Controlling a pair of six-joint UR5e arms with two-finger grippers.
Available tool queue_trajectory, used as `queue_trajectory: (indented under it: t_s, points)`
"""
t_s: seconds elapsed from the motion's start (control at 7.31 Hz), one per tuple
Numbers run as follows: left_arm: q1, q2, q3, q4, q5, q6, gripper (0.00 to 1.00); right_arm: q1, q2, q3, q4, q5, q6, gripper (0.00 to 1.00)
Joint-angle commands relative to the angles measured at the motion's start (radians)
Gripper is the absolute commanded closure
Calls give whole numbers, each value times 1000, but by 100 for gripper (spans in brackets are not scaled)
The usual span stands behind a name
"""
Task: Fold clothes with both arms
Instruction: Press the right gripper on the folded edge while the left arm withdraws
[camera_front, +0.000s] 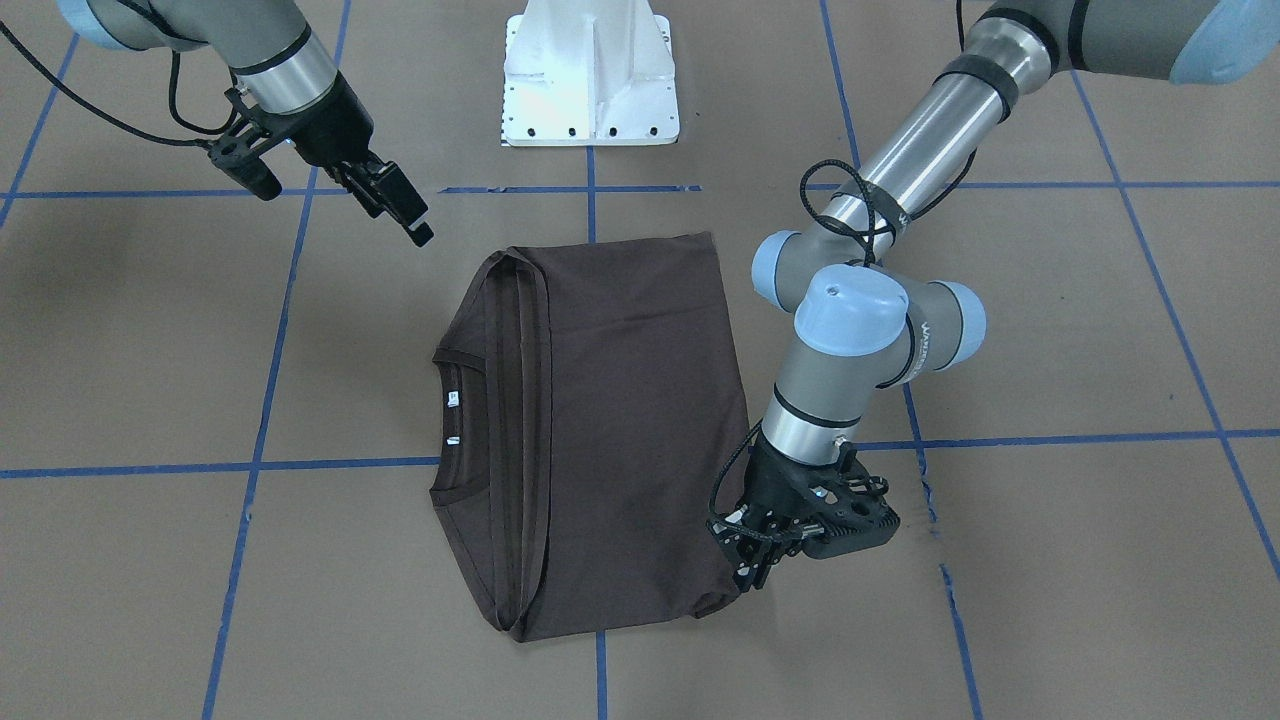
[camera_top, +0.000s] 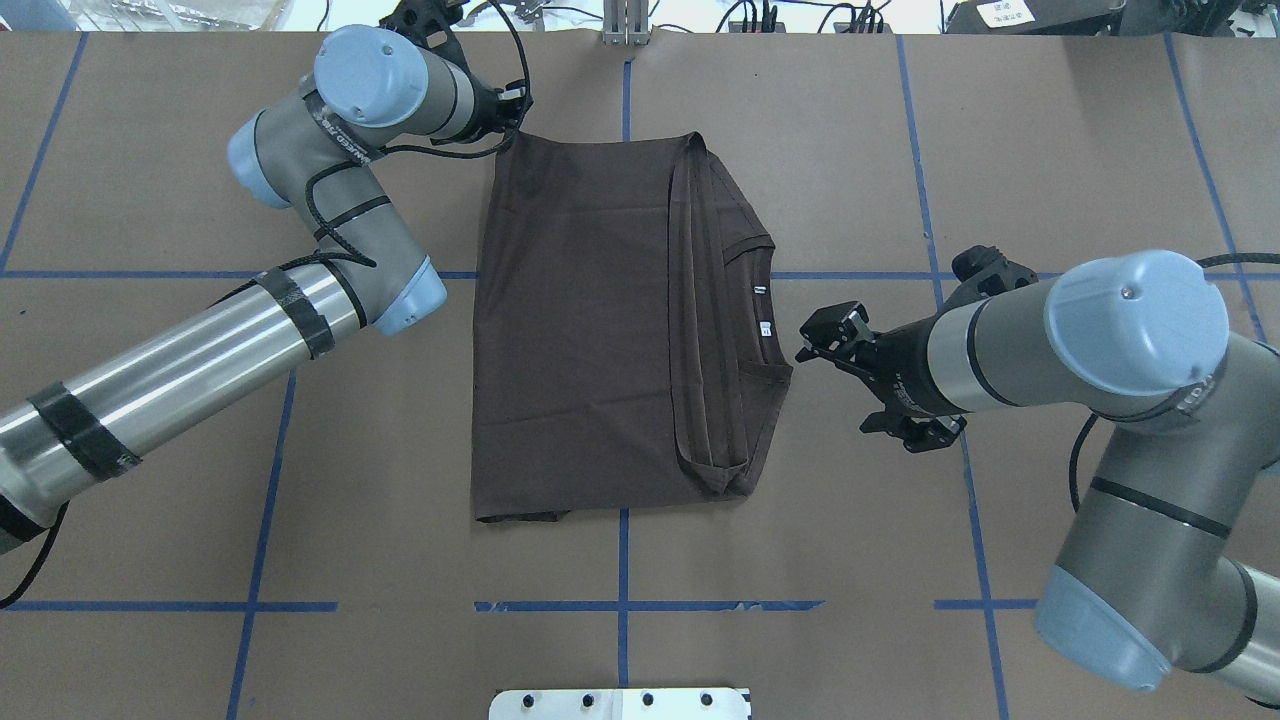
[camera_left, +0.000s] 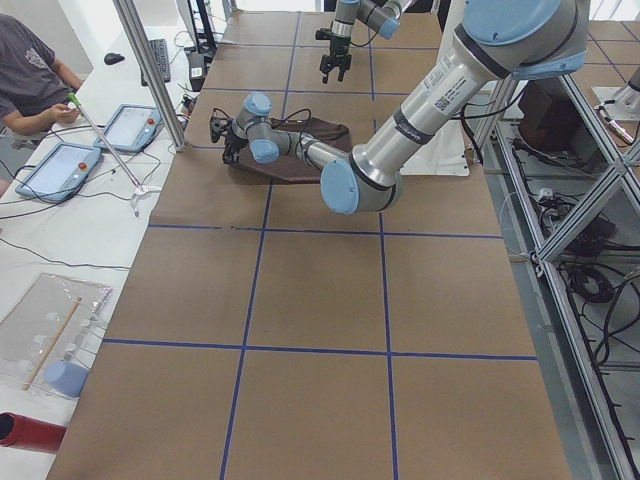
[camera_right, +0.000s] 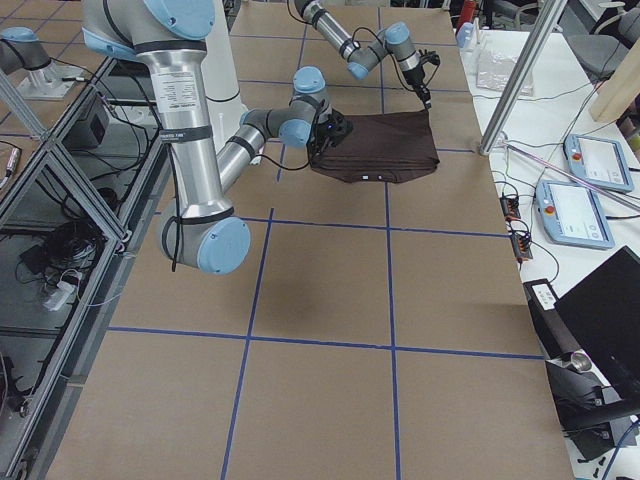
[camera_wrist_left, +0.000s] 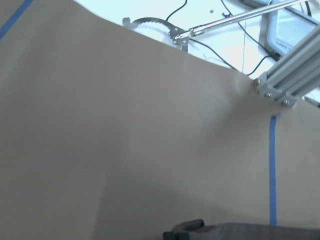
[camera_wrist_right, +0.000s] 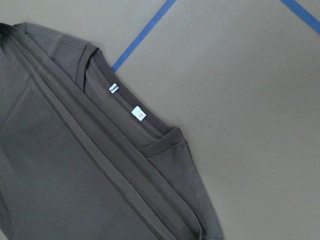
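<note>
The dark brown T-shirt (camera_front: 630, 420) lies folded flat at the table's middle, collar and white neck tags (camera_front: 452, 398) toward my right arm. It also shows in the overhead view (camera_top: 580, 330) and the right wrist view (camera_wrist_right: 75, 165). My left gripper (camera_front: 752, 575) is down at the shirt's hem corner farthest from the base and looks shut on that corner; in the overhead view (camera_top: 512, 105) the corner is drawn up to it. A strip of cloth (camera_wrist_left: 250, 231) shows in the left wrist view. My right gripper (camera_top: 815, 340) hovers just off the collar, open and empty, fingers apart (camera_front: 405, 215).
The white pedestal base (camera_front: 590, 80) stands at the table's near edge behind the shirt. Blue tape lines cross the brown table top (camera_top: 300, 560). A seated person (camera_left: 30, 75) and tablets (camera_left: 60, 165) are beyond the table's far side.
</note>
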Motion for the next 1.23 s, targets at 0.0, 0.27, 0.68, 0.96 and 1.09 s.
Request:
queue_trajectory:
  t_s: [0.0, 0.27, 0.68, 0.96, 1.09]
  points:
    - [-7, 124, -190, -7, -9, -5, 27, -8, 140, -150, -12, -33, -5, 0]
    - [-13, 359, -644, 213, -95, -6, 27, -60, 262, -287, -49, -33, -120, 0]
    - [-11, 431, -772, 284, -102, -8, 27, -172, 284, -326, -83, -90, -429, 0]
    - [-11, 431, -771, 284, -102, -8, 28, -203, 287, -344, -83, -146, -517, 13]
    - [-11, 431, -772, 284, -102, -9, 28, -204, 284, -344, -83, -151, -593, 25]
